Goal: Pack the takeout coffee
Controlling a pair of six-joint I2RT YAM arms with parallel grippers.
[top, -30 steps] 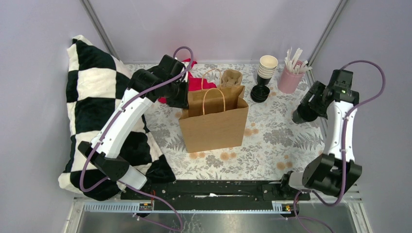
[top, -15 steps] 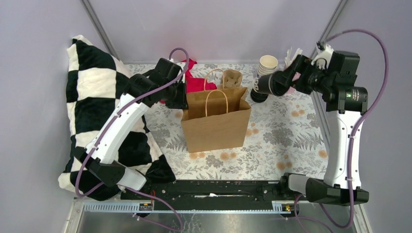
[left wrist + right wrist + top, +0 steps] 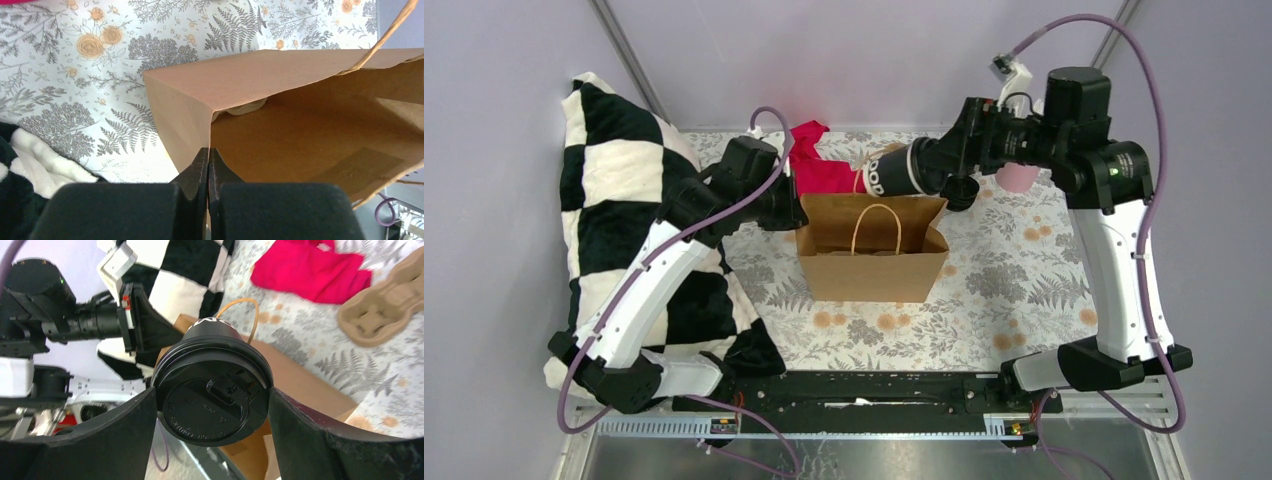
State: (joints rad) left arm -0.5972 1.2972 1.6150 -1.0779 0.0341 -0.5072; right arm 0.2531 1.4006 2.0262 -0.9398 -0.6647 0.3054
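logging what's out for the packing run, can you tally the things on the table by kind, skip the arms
paper bag: 1
coffee cup: 1
red cloth: 1
checked pillow: 1
cardboard cup tray: 1
pink cup: 1
stack of black lids: 1
total: 7 in plain view; more may be hidden at the back right

My two arms are white shells joined by black joint housings, each trailed by a looping purple cable (image 3: 1092,17). Left of the paper bag (image 3: 872,268), my left arm (image 3: 654,272) ends in a left gripper (image 3: 208,152) with thin black tapering fingers on a blocky matte base. Right of the bag, my right arm (image 3: 1114,258) shows a small green light, and my right gripper (image 3: 213,396) has broad, curved, matte-black fingers.
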